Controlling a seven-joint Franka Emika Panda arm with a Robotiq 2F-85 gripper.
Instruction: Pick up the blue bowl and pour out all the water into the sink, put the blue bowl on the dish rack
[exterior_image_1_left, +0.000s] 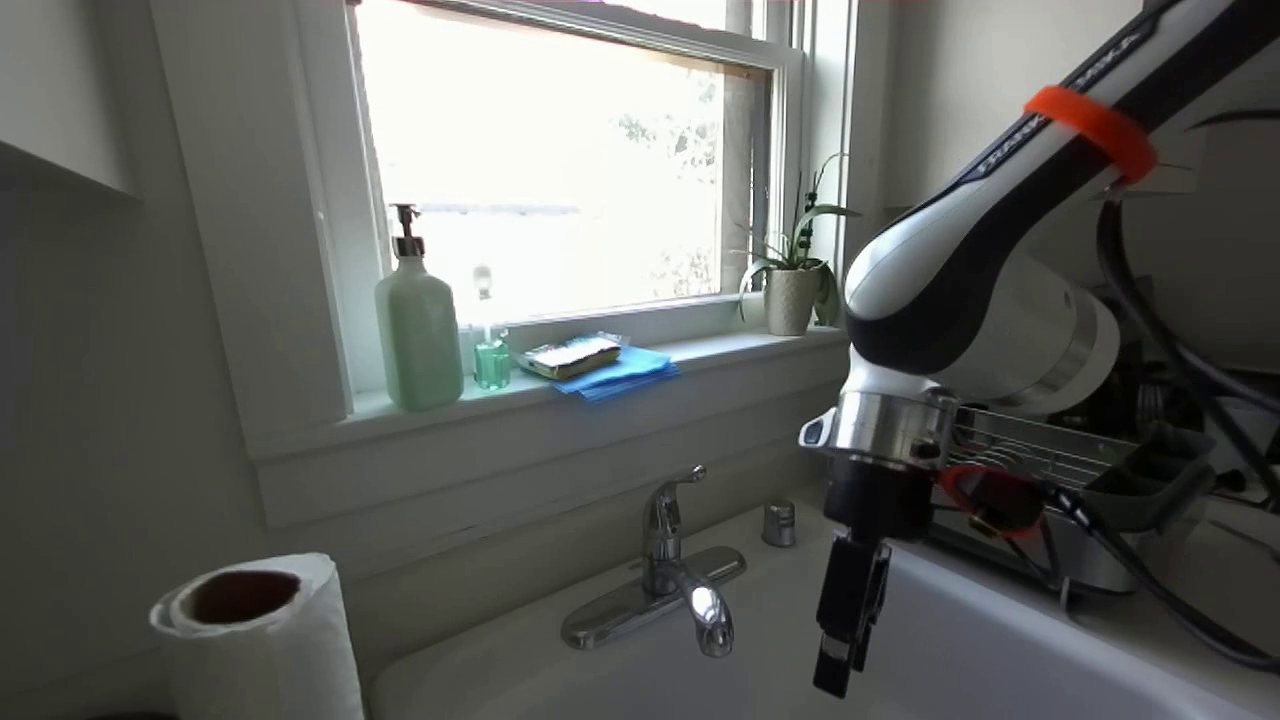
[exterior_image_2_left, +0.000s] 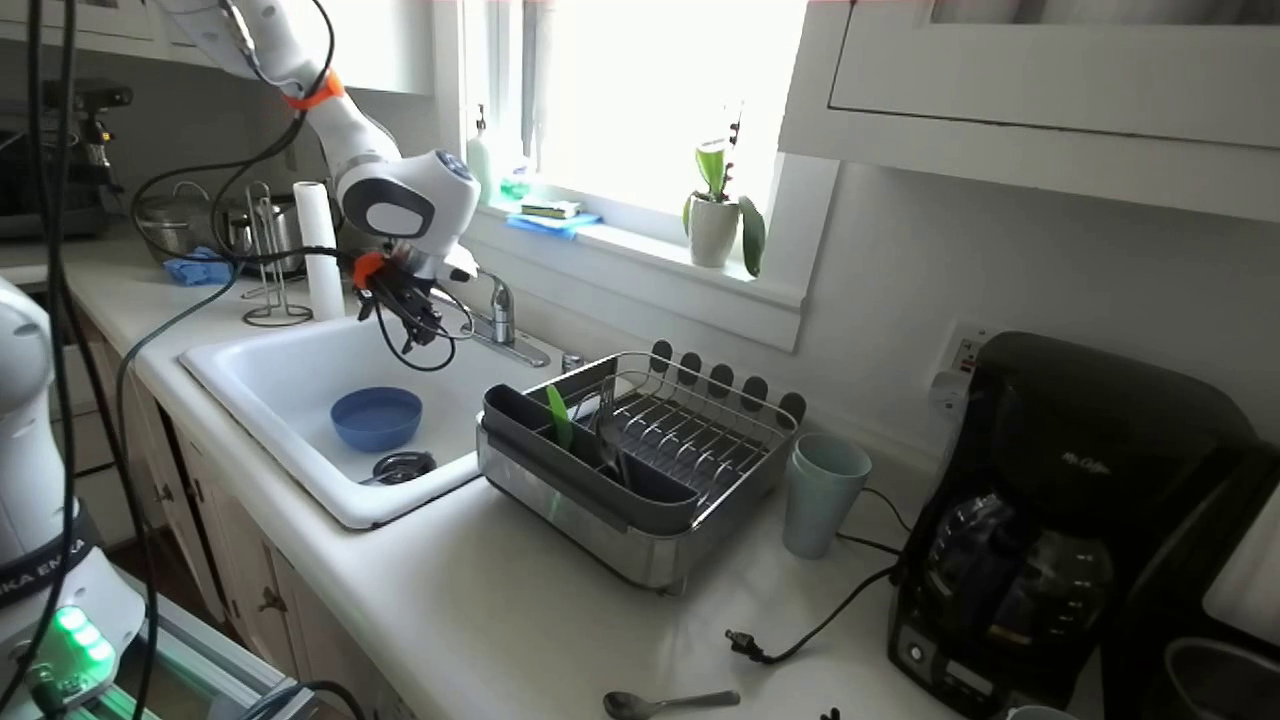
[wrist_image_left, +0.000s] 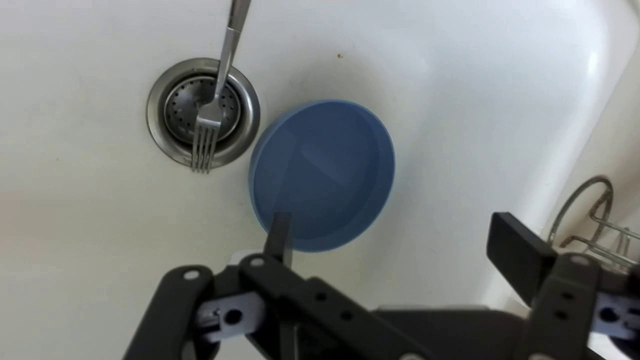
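The blue bowl (wrist_image_left: 322, 172) sits upright on the floor of the white sink (exterior_image_2_left: 285, 435), beside the drain. It also shows in an exterior view (exterior_image_2_left: 376, 420). Faint lighter shapes show inside it; I cannot tell how much water it holds. My gripper (wrist_image_left: 392, 225) is open and empty, pointing down over the sink. In the wrist view its left finger overlaps the bowl's near rim; the right finger is over bare sink. It hangs above the bowl, apart from it, in an exterior view (exterior_image_2_left: 398, 322). The metal dish rack (exterior_image_2_left: 590, 535) stands on the counter beside the sink.
A fork (wrist_image_left: 207, 117) lies across the drain (wrist_image_left: 252, 112). The chrome faucet (exterior_image_1_left: 660, 545) stands at the sink's back edge. The rack's dark cutlery holder (exterior_image_2_left: 665, 510) holds utensils. Light blue cups (exterior_image_2_left: 820, 500) and a black coffee maker (exterior_image_2_left: 1100, 430) stand beyond. A paper towel roll (exterior_image_1_left: 260, 660) stands nearby.
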